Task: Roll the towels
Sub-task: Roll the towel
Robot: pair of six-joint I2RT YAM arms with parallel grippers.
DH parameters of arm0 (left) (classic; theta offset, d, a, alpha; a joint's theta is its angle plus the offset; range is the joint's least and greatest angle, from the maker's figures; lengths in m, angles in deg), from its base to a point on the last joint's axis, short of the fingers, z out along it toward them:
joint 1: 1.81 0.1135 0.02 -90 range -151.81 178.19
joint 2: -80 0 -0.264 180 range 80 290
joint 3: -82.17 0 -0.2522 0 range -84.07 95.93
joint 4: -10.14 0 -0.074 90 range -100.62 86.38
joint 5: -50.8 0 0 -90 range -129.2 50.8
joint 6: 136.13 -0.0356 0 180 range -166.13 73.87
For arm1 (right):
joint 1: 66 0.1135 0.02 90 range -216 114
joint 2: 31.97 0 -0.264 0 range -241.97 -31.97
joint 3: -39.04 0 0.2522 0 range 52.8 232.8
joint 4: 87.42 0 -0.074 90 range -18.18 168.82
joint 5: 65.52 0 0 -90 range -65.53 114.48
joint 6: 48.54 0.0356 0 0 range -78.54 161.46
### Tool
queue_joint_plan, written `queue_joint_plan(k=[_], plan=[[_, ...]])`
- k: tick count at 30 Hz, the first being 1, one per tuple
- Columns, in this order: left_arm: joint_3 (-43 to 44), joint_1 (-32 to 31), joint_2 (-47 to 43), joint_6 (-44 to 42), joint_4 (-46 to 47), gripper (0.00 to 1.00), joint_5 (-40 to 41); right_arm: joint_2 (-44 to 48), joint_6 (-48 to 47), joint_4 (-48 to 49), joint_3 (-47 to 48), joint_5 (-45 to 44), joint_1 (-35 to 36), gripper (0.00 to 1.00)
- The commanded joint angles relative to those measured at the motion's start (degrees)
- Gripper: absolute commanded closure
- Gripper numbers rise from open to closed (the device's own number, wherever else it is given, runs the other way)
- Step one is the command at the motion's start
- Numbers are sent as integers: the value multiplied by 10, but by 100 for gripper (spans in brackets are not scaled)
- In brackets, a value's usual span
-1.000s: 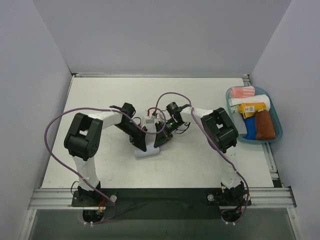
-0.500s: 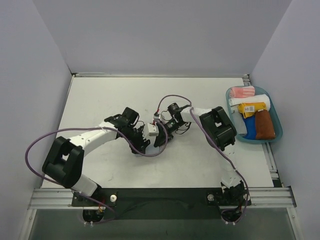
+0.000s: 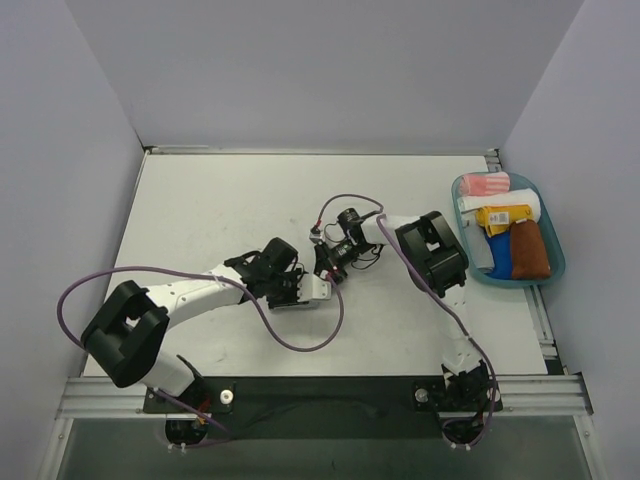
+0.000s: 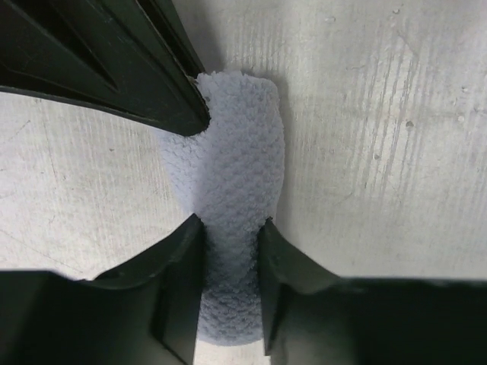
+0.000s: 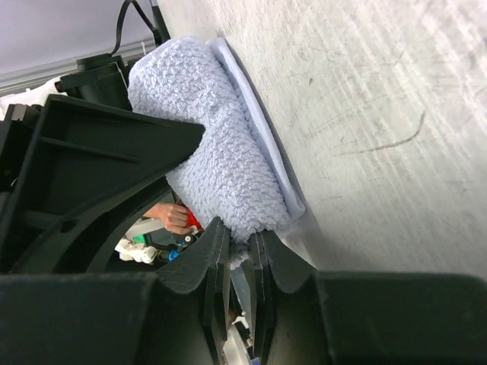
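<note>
The pale light-blue towel [image 3: 320, 291] lies as a thick roll on the table, left of centre. My left gripper [image 3: 308, 289] is shut across the roll; in the left wrist view the towel [image 4: 236, 144] fills the gap between its jaws [image 4: 230, 226]. My right gripper [image 3: 326, 272] pinches the roll's end; in the right wrist view its jaws [image 5: 237, 237] are shut on the towel [image 5: 205, 129], whose loose edge lies flat on the table. The rust-brown towel [image 3: 530, 250] lies in the teal tray [image 3: 556, 268].
The tray at the right edge also holds a pink-and-white striped cloth [image 3: 487, 184], a white cloth, a yellow cloth with a label [image 3: 503, 216] and a blue cloth [image 3: 503, 257]. Purple cables loop from both arms over the table. Walls stand on three sides.
My left arm has swung round, its gripper turning in place. The right gripper shifted slightly. Both stay on the pale-blue towel.
</note>
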Motion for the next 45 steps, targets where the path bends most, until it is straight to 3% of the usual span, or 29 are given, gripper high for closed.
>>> queue_joint_plan(k=[1, 4, 6, 7, 8, 9, 10, 13, 17, 23, 26, 28, 33, 35, 39, 42, 45], plan=[[-7, 2, 19, -23, 19, 68, 21, -5, -9, -21, 14, -13, -5, 100], [-3, 23, 24, -19, -10, 79, -36, 1, -18, -25, 9, -20, -9, 100], [7, 38, 37, -19, -30, 82, -69, 9, -22, -26, 8, -22, -13, 100], [10, 43, 43, -17, -41, 85, -78, 14, -29, -27, 7, -27, -16, 93], [21, 51, 55, -16, -49, 86, -100, 25, -32, -28, 5, -31, -20, 78], [28, 65, 61, -17, -69, 87, -113, 35, -37, -28, 2, -36, -24, 54], [37, 72, 69, -17, -78, 88, -123, 47, -52, -31, 1, -51, -27, 44], [72, 102, 97, -19, -117, 89, -169, 111, -80, -31, -23, -74, -52, 35], [122, 125, 144, -33, -164, 89, -213, 242, -145, -25, -75, -138, -74, 35], [180, 141, 198, -49, -211, 89, -249, 410, -236, 16, -183, -278, -45, 36], [198, 147, 221, -55, -228, 89, -255, 456, -297, -2, -200, -313, -18, 44], [207, 155, 231, -57, -236, 89, -262, 471, -348, -64, -186, -320, -3, 49], [247, 174, 274, -61, -268, 89, -284, 535, -400, -123, -197, -332, 42, 77], [258, 182, 290, -61, -274, 89, -289, 548, -414, -145, -206, -322, 51, 80], [277, 188, 308, -59, -285, 89, -298, 561, -446, -197, -201, -360, 134, 87], [293, 190, 328, -59, -298, 89, -299, 559, -441, -195, -206, -406, 202, 87], [313, 197, 349, -59, -310, 89, -303, 526, -436, -133, -216, -522, 260, 73]])
